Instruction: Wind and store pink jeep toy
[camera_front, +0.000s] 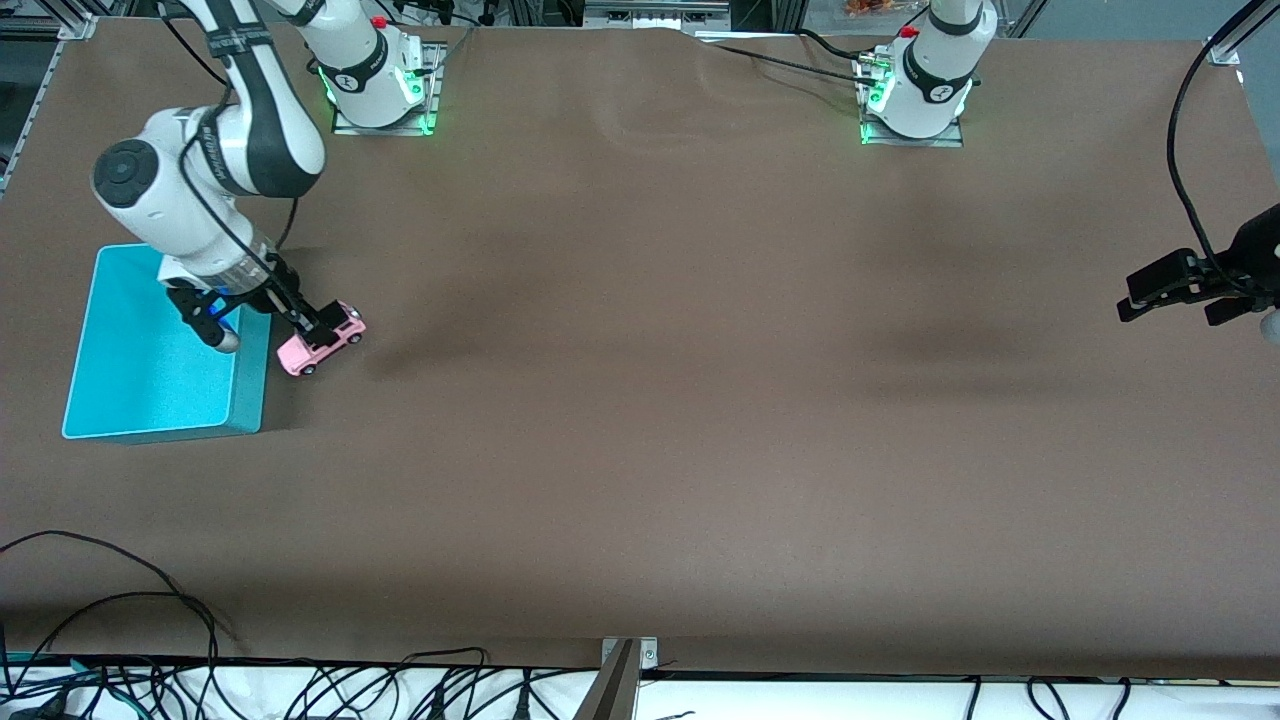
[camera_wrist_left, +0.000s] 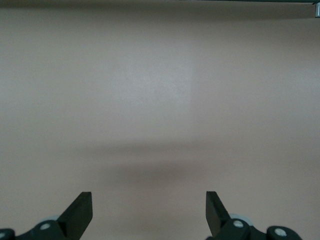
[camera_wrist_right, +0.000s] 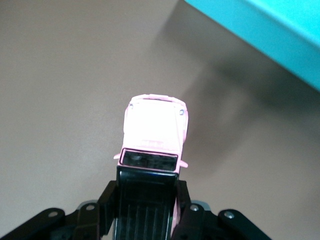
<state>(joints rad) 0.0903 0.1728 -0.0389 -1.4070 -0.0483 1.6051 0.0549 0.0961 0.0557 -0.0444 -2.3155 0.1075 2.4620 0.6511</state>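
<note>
Front view first: the right gripper (camera_front: 322, 330) is over the right arm's end of the table w/ its fingers clamped on the black back half of the pink jeep toy (camera_front: 321, 344). The jeep hangs just beside the turquoise bin (camera_front: 150, 360), not in it. Its wheels don't touch the brown table (camera_front: 650, 400), it's lifted. Its pink nose points mostly left, only partly toward the front camera. The left gripper (camera_front: 1170, 297) hangs over the left arm's end of the table, near the edge of the view, well apart from the jeep and the bin, arm just waiting. Some black cables (camera_front: 150, 640) lie along the near edge.

Left wrist view: nothing but bare table (camera_wrist_left: 160, 100) under the left gripper (camera_wrist_left: 149, 207), fingers (camera_wrist_left: 80, 207) spread wide, holding nothing.

Right wrist view: the right gripper (camera_wrist_right: 147, 200) pinches the jeep (camera_wrist_right: 155, 130) by both sides of the black roof/rear, narrow grip, pink hood sticking out past the fingertips. A corner of the bin (camera_wrist_right: 270, 30) shows near the jeep but apart from it, w/ table (camera_wrist_right: 65, 75) around.
</note>
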